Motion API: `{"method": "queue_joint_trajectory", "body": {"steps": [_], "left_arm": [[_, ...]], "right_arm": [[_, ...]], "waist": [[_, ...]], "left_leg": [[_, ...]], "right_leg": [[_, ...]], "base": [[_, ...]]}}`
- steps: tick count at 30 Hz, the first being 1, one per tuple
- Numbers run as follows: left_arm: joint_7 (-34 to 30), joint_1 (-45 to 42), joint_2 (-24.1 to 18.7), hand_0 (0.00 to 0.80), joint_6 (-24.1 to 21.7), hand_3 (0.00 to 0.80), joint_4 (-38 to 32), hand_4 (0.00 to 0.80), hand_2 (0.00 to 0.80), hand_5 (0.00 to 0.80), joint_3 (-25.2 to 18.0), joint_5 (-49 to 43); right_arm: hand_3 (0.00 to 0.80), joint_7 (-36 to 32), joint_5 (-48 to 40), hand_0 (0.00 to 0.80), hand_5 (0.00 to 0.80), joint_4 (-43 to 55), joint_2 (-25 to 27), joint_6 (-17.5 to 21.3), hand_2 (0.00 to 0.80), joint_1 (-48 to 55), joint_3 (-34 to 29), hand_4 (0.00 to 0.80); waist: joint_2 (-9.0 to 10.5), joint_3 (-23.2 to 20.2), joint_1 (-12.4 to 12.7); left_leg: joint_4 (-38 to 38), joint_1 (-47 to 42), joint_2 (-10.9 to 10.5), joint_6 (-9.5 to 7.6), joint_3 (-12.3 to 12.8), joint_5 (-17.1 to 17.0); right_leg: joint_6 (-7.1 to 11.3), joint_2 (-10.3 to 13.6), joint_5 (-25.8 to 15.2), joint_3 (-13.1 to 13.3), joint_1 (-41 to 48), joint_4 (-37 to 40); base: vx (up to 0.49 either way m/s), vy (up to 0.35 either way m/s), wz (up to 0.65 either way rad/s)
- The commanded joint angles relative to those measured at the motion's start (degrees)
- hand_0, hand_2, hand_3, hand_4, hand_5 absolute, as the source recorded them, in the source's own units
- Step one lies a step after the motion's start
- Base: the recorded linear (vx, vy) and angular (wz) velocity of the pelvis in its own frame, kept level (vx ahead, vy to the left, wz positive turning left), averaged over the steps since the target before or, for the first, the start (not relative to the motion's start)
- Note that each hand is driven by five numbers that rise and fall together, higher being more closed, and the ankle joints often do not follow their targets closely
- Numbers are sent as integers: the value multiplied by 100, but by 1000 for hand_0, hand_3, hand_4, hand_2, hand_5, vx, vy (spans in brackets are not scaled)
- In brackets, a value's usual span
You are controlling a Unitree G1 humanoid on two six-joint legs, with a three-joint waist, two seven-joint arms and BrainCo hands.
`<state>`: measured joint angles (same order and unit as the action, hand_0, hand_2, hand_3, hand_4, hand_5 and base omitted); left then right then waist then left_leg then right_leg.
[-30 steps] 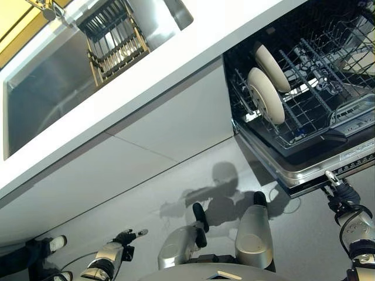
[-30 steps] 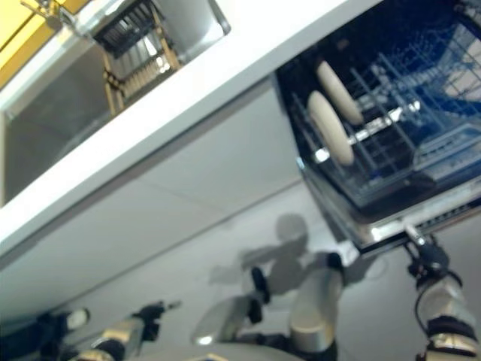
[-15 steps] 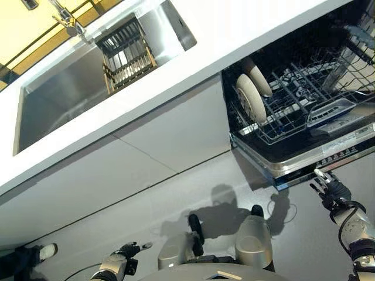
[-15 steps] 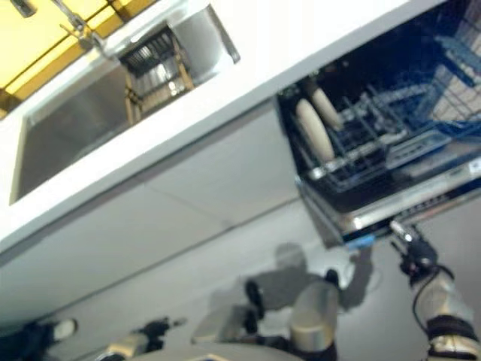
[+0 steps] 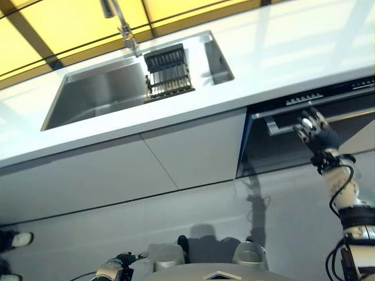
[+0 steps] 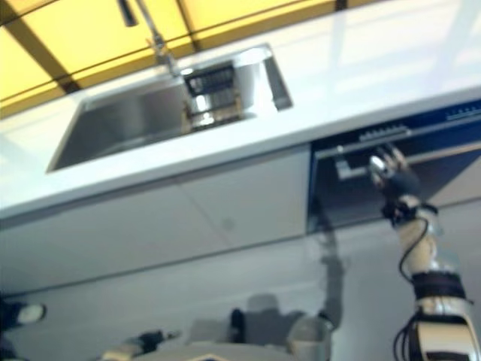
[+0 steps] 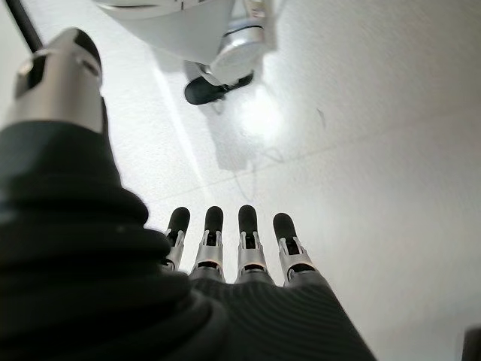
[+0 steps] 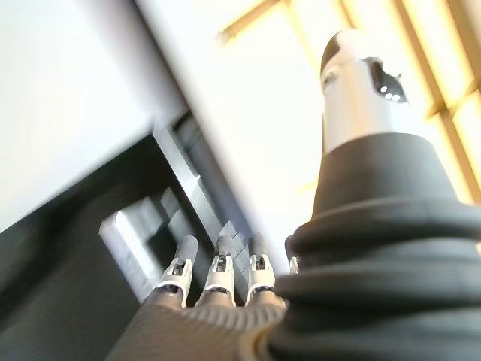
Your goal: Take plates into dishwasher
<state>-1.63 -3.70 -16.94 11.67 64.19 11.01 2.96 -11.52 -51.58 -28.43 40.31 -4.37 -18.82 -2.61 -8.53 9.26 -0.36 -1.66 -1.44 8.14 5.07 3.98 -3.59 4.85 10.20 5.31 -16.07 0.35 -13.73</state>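
Left eye view is showing my right robot hand (image 5: 313, 130), fingers straight, reaching the handle (image 5: 281, 122) running sideways across the dishwasher door (image 5: 304, 143) under the counter (image 5: 275, 55); I'm seeing no plates.

The dishwasher door (image 5: 304, 126) is now nearly shut, right hand (image 5: 313, 127) raised to it.
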Motion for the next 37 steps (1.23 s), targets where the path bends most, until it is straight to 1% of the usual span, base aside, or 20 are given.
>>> {"method": "queue_joint_trajectory", "body": {"steps": [1,4,5,6,7,9,10,11,12,14,15,16,17,20,21,25,29,30,33,37], "left_arm": [[208,199,-537,0,47,0,132,0,0,0,-24,-106],[256,174,-521,0,-27,0,186,0,0,0,-130,52],[257,173,-516,0,-69,0,197,0,0,0,-153,55],[216,211,-517,0,-111,0,212,0,0,0,-183,28],[157,261,-525,0,-149,0,222,0,0,0,-208,-25],[125,322,-503,0,-158,0,136,0,0,0,-225,-10],[124,320,-497,0,-149,0,113,0,0,0,-222,1],[136,313,-443,0,-61,0,-25,0,0,0,-209,77],[151,297,-402,0,-8,0,-95,0,0,0,-239,118],[157,283,-366,0,84,0,-167,0,0,0,-279,141],[157,285,-368,0,84,0,-168,0,0,0,-279,141],[79,379,-350,0,243,0,-123,0,0,0,-278,144],[75,419,-342,0,275,0,-99,0,0,0,-256,155],[102,526,-318,0,309,0,-20,0,0,0,-153,194],[114,540,-265,0,313,0,21,0,0,0,-100,258],[158,499,-78,0,362,0,78,0,0,0,-42,369],[-60,517,70,0,264,0,172,0,0,0,55,259],[-168,537,111,0,249,0,190,0,0,0,101,240],[-245,571,164,0,248,0,193,0,0,0,184,237],[-222,600,114,0,327,0,131,0,0,0,208,296]], "right_arm": [[0,77,971,0,0,-264,-156,32,0,-734,343,0],[0,173,1542,0,0,-353,-91,-159,0,-565,621,0],[0,139,1701,0,0,-325,-68,-254,0,-488,648,0],[0,149,1829,0,0,-280,-39,-314,0,-344,657,0],[0,154,1939,0,0,-197,-32,-338,0,-133,613,0],[0,87,2107,0,0,-13,-58,-388,0,285,569,0],[0,78,2128,0,0,21,-66,-408,0,341,559,0],[0,20,2237,0,0,89,-134,-440,0,598,564,0],[0,-8,2270,0,0,118,-223,-428,0,770,575,0],[0,-34,2349,0,0,97,-379,-447,0,974,603,0],[0,-34,2349,0,0,98,-380,-447,0,973,601,0],[0,-71,2611,0,0,-186,-655,-408,0,1154,739,0],[0,-71,2654,0,0,-291,-755,-445,0,1230,792,0],[0,-161,2845,0,0,-679,-966,-429,0,1410,916,0],[0,-267,3042,0,0,-1006,-1094,-429,0,1504,983,0],[0,-292,3322,0,0,-1560,-1512,-291,0,1696,1200,0],[0,-352,3389,0,0,-2192,-1953,-346,0,1797,1400,0],[0,-400,3440,0,0,-2428,-2047,-270,0,1820,1428,0],[0,-409,3562,0,0,-2768,-2168,-166,0,1817,1491,0],[0,-318,3623,0,0,-2858,-2206,-116,0,1791,1583,0]], "waist": [[382,-40,314],[453,-21,345],[472,-17,331],[498,-6,278],[568,6,197],[722,-3,78],[744,-7,66],[879,-20,3],[945,-42,-35],[948,-93,-77],[955,-117,-83],[865,-243,-192],[847,-296,-209],[866,-406,-215],[888,-463,-199],[913,-554,-167],[911,-581,-150],[909,-588,-146],[914,-584,-132],[928,-548,-113]], "left_leg": [[-49,296,132,337,-159,-139],[156,479,261,436,-93,-478],[161,543,300,455,-28,-556],[52,638,364,460,166,-640],[-205,701,390,443,361,-612],[-723,707,304,300,525,-300],[-787,705,279,278,525,-242],[-1181,626,89,124,518,125],[-1334,520,-81,33,473,360],[-1224,302,-257,-21,395,541],[-1196,325,-269,-27,393,506],[-476,-77,-310,-42,534,551],[-218,-148,-319,-37,573,478],[104,-243,-357,-44,589,417],[228,-288,-394,-58,581,405],[377,-347,-499,-122,564,412],[349,-347,-559,-207,561,457],[350,-358,-581,-237,557,477],[337,-372,-629,-295,559,517],[344,-401,-677,-343,551,545]], "right_leg": [[-320,-339,558,209,474,15],[-373,-592,473,298,600,322],[-383,-641,446,297,623,387],[-404,-686,416,254,636,457],[-423,-659,403,157,654,500],[-445,-532,256,57,584,605],[-444,-513,238,54,574,618],[-428,-388,93,61,502,703],[-390,-325,-16,85,447,762],[-333,-331,-100,98,401,810],[-331,-323,-123,93,375,824],[-194,-386,-204,62,338,932],[-147,-404,-245,56,345,1013],[-53,-425,-373,7,388,1249],[-7,-441,-483,-30,405,1420],[39,-489,-608,-42,430,1633],[42,-481,-592,-26,402,1570],[45,-484,-590,-12,407,1576],[64,-485,-608,36,415,1595],[88,-485,-631,81,421,1603]], "base": [[-60,-142,13],[-72,-102,9],[-127,-61,1],[-176,-57,5],[-235,-51,25],[-228,-18,70],[-235,29,87],[-226,50,54],[-242,79,41],[-107,90,8],[-87,177,-4],[-68,183,13],[-75,216,29],[-24,94,24],[-21,102,11],[-34,124,4],[-11,102,-1],[16,81,0],[9,53,0],[0,0,0]]}}
